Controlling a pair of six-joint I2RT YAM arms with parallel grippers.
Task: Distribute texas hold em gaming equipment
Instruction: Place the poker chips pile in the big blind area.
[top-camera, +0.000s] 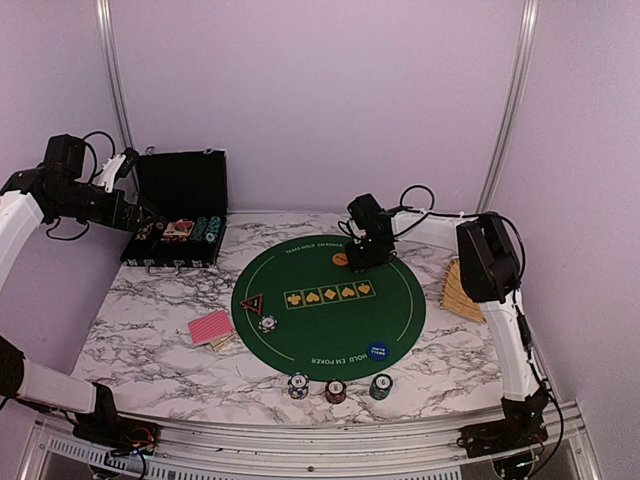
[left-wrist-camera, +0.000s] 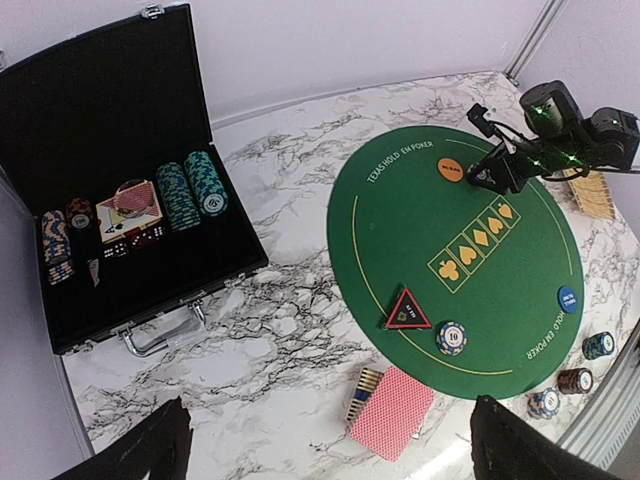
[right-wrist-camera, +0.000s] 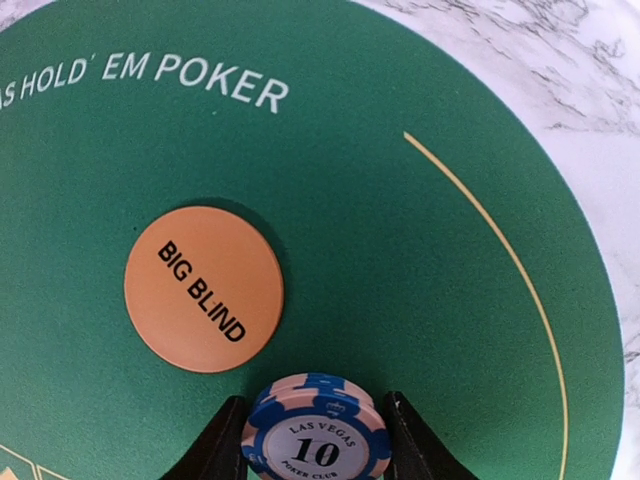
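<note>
Can't see the bottom of the blue-and-pink 10 chip (right-wrist-camera: 315, 445), cropped by the frame.
Clamped in the right end effector (right-wrist-camera: 315, 410), just beside the orange BIG BLIND button (right-wrist-camera: 203, 288) on the green poker mat (right-wrist-camera: 430, 330); buried under it from above. Also spotting the left end effector (left-wrist-camera: 329, 405) spread wide by the open chip case.

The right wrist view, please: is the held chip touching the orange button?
Apart. The right wrist view shows green mat between the chip and the orange button.

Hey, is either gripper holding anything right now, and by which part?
The right gripper pinches a blue-and-pink 10 poker chip by opposite sides of its rim. The left gripper is open and empty.
</note>
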